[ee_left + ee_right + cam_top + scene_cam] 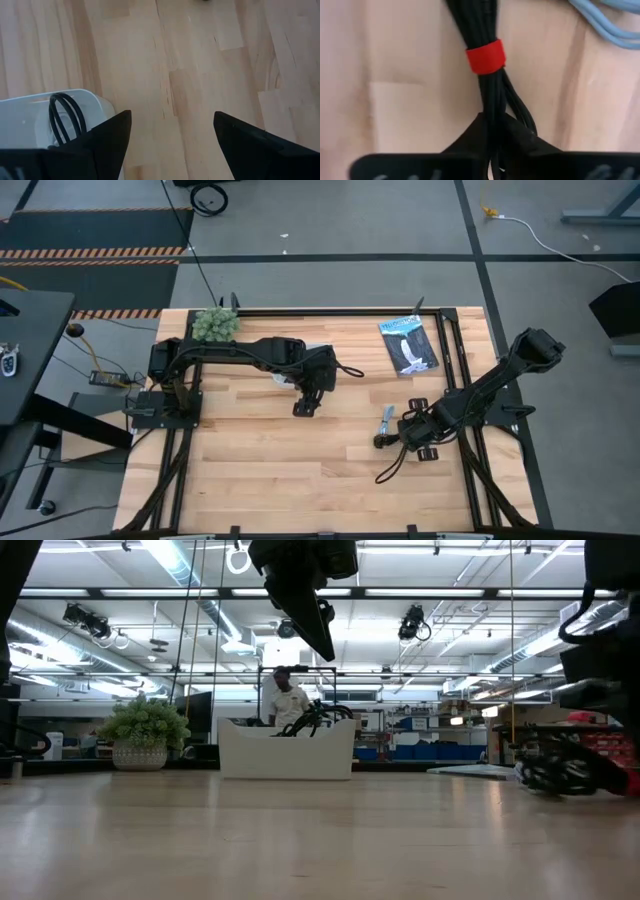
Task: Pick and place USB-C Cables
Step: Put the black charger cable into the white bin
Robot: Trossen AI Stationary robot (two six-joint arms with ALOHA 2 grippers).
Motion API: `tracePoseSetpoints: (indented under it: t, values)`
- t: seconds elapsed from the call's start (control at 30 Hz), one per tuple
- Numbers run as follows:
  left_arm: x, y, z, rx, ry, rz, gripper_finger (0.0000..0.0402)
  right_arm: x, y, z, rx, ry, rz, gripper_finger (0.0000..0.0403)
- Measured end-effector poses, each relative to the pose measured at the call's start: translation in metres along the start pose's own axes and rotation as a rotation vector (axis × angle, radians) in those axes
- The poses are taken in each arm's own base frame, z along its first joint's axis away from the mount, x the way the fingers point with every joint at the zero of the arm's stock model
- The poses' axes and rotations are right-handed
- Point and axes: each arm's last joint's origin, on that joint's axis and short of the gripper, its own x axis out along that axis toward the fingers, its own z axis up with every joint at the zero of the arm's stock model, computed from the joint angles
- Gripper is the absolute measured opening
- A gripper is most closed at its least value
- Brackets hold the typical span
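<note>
Your right end effector [492, 131] is clamped on the black cable with red tie [486, 57], low on the counter [260, 470], blue-grey cable [387, 418] just beside. Left end effector [170, 132] spread wide, empty, above the white bin [30, 112] holding a black cable [64, 117].

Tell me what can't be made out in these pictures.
- High view: the left arm covers most of the white bin, so its contents are hidden.
- Right wrist view: the right gripper cuts off the black cable with red tie; the light blue cable runs off the edge.
- Low view: the person behind the bin is too far off.
</note>
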Motion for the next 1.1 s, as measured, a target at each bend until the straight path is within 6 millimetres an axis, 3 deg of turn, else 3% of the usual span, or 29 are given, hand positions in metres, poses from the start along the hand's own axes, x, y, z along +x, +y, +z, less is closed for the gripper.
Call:
tracePoseSetpoints:
  t: [0.1, 0.37, 0.57, 0.7, 1.1]
  values:
    - [0.0, -0.001, 0.0, 0.016, 0.0, -0.004, 0.0291, -0.005, 0.0, 0.003, 0.083, -0.053, 0.032, 0.0018]
    - [0.002, -0.017, 0.008, 0.138, -0.044, -0.015, 0.0291, -0.021, 0.0, 0.029, 0.255, -0.361, 0.158, 0.0022]
    - [0.003, -0.032, 0.017, 0.216, -0.123, -0.011, 0.0291, -0.029, -0.013, 0.052, 0.394, -0.555, 0.211, 0.0022]
    - [0.007, -0.039, 0.023, 0.273, -0.138, 0.079, 0.0291, -0.031, -0.025, 0.061, 0.483, -0.608, 0.236, 0.0022]
    - [0.011, -0.038, 0.024, 0.266, -0.127, 0.15, 0.0291, -0.036, -0.035, 0.071, 0.367, -0.689, 0.244, 0.0022]
